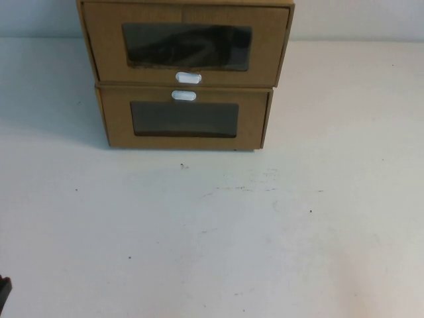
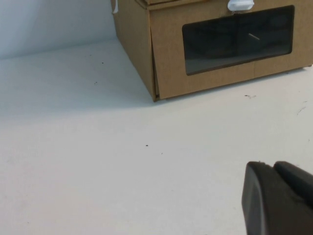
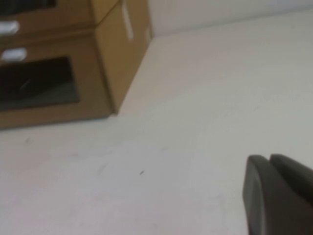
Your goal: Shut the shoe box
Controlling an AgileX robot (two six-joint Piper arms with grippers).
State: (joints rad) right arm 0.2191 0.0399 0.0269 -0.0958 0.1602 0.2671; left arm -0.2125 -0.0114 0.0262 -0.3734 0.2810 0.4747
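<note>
Two brown cardboard drawer boxes are stacked at the table's far middle. The upper one is the shoe box [image 1: 185, 46], with a clear window and a white pull tab [image 1: 188, 77] below it. I cannot tell how far its drawer stands out. It also shows in the right wrist view [image 3: 54, 19]. My left gripper [image 2: 271, 165] is shut and empty, low over the table at the near left, far from the boxes; a bit of it shows in the high view [image 1: 4, 291]. My right gripper [image 3: 268, 157] is shut and empty, off to the boxes' right, out of the high view.
The lower matching box [image 1: 184, 122] has its white tab [image 1: 183, 95] above its window; it also shows in the left wrist view [image 2: 225, 49]. The white table [image 1: 212, 232] stretches bare in front of the boxes. A pale wall stands behind.
</note>
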